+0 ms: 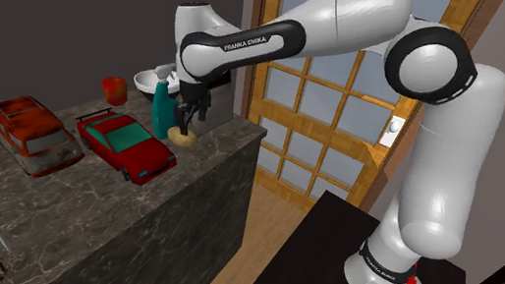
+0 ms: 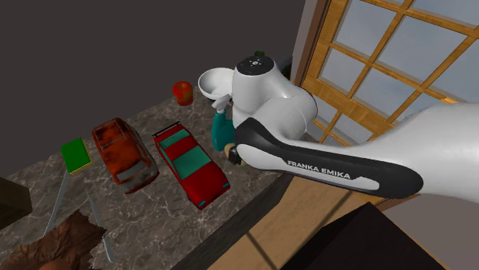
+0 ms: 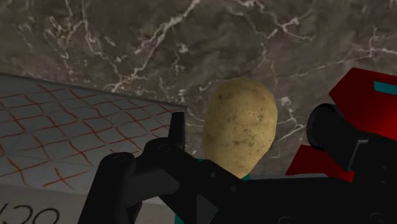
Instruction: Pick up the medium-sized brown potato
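Step in hand, as I read it: the grasp on the potato. It is tan, speckled and oval, seen in the wrist view against the dark marble counter.

In the shoulder view it lies near the counter's edge toward that view's right. It is just beside the teal bottle and near one end of the red toy car.

The gripper is directly over it, hand pointing down. I judge that a top-down approach is chosen because bottle and car crowd the potato on two sides.

Whether the gripper is clenched on the potato or released, I cannot tell. Nor can I tell whether the potato rests on the marble or hangs clear of it.

The rusty van, white bowl and a red round object stand well apart; no concern.

Risk, my judgement: the rounded skin may roll in a two-point grip. Any lift should go straight up, away from the bottle.
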Controlling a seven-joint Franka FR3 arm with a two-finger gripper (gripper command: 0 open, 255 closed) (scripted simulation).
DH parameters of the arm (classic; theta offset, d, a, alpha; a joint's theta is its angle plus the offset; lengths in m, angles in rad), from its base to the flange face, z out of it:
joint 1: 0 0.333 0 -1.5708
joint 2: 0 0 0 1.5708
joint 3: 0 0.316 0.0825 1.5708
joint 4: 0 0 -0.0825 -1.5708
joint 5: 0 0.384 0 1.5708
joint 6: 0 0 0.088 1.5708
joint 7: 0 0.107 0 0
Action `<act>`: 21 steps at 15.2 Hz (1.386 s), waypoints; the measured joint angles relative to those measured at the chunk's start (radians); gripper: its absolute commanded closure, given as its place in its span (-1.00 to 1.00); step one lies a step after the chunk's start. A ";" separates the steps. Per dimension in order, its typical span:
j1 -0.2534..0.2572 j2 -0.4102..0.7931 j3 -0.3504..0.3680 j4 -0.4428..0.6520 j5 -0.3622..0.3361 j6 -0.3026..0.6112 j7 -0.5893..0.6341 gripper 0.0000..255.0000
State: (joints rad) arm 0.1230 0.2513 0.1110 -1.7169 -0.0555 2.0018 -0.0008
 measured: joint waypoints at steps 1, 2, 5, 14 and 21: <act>0.010 0.041 0.003 0.040 -0.009 0.000 0.010 -1.00; 0.011 0.066 0.003 0.061 -0.013 0.003 0.007 -1.00; 0.012 0.095 0.001 0.063 -0.019 0.030 0.007 -1.00; 0.013 0.120 0.000 0.027 -0.024 0.093 0.012 1.00; 0.013 0.121 0.000 0.028 -0.024 0.093 0.012 1.00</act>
State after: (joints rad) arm 0.1364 0.3724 0.1110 -1.6892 -0.0796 2.0951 0.0108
